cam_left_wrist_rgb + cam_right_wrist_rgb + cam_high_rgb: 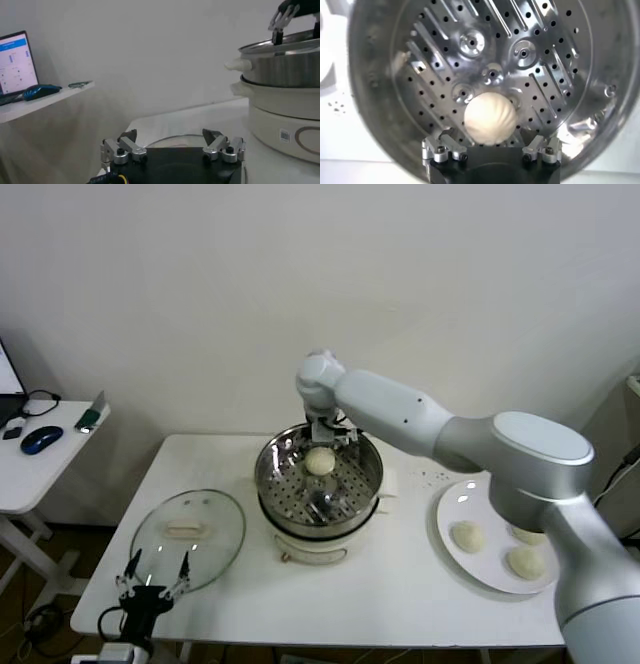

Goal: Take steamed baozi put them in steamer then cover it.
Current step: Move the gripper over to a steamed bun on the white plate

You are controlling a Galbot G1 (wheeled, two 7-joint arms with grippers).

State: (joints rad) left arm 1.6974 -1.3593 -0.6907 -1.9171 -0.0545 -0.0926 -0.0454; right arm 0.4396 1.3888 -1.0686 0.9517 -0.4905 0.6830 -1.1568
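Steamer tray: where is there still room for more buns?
One baozi lies on the perforated tray of the steamer, toward its back wall, under the open right pincer. The tray's front and both sides are bare. The table between the steamer and the plate is free. The glass cover fills the table's left, near the open left pincer.

It looks like a lab or office room: bare white wall (pixel 200 284), white table (pixel 400 584), side desk (pixel 40 459) with laptop (pixel 17 60) and mouse (pixel 40 440).
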